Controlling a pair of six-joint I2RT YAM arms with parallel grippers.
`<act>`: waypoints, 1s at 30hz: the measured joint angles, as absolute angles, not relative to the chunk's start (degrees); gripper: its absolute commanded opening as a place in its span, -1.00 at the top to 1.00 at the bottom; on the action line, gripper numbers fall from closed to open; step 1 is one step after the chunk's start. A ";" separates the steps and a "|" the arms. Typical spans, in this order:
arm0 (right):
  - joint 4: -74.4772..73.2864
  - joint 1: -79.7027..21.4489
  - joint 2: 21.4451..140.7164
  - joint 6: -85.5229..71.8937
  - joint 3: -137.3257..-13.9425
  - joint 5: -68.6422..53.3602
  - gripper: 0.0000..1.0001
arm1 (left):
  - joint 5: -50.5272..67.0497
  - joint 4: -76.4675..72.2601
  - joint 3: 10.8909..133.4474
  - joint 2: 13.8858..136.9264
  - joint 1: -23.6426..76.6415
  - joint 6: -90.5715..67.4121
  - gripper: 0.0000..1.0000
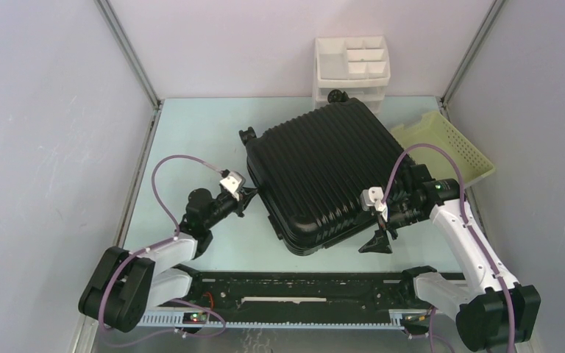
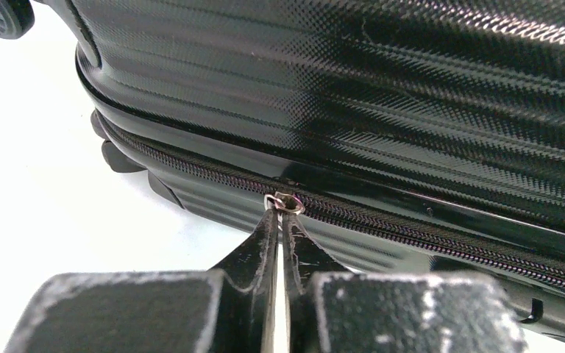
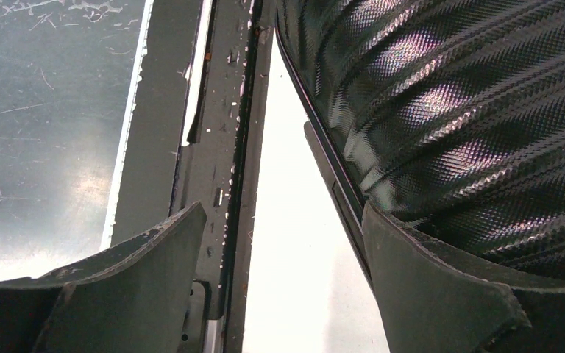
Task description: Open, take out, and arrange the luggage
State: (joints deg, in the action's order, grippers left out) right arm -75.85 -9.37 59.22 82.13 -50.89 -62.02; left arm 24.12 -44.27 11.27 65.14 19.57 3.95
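Luggage (image 1: 324, 173) — large black hard-shell case, ribbed shell up, lying flat and closed mid-counter (image 1: 191, 140), turned diagonally. Small black wheels (image 1: 247, 135) along far edge. Side zipper (image 2: 412, 228) shut — metal zipper pull (image 2: 285, 202) on left-facing seam.

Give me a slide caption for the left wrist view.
Left hand pinches the zipper pull on the closed black luggage.

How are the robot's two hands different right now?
The left hand is pinched shut on the zipper pull; the right hand stands wide open, holding nothing. The left hand sits at the left side of the luggage, the right hand at its near right corner. Both are black and close to the luggage.
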 measured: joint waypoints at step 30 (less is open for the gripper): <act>-75.35 -9.28 59.37 83.13 -49.87 -61.95 -0.73 | 14.63 -33.63 19.05 66.08 15.92 -6.04 1.00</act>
